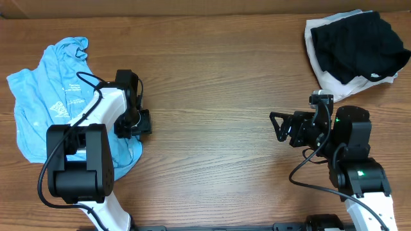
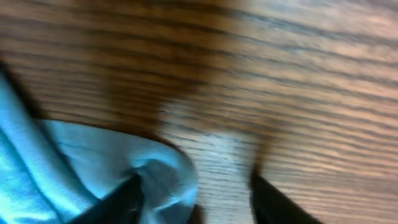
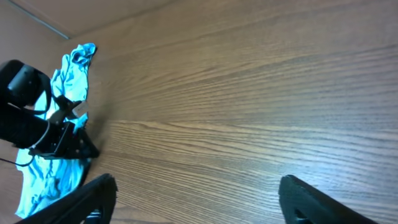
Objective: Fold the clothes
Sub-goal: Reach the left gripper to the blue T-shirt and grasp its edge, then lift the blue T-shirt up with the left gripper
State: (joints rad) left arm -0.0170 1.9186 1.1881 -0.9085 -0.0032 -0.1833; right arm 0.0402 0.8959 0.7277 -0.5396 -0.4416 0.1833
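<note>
Grasp step: sky-blue T-shirt [image 1: 38, 96] lies crumpled at the worktop's [image 1: 212, 64] left. Left gripper [image 1: 142, 122] half open at its edge, nothing pinched; Right gripper [image 1: 277, 127] wide open, empty, well apart. Next: pinch edge, spread flat.

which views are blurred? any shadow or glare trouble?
Left wrist: blurred throughout, the table grain smeared, the T-shirt edge soft, a dark shadow across the wood above it. Overhead: sharp, evenly lit. Right wrist: sharp, no harsh glare, wood paler toward the bottom right.
</note>
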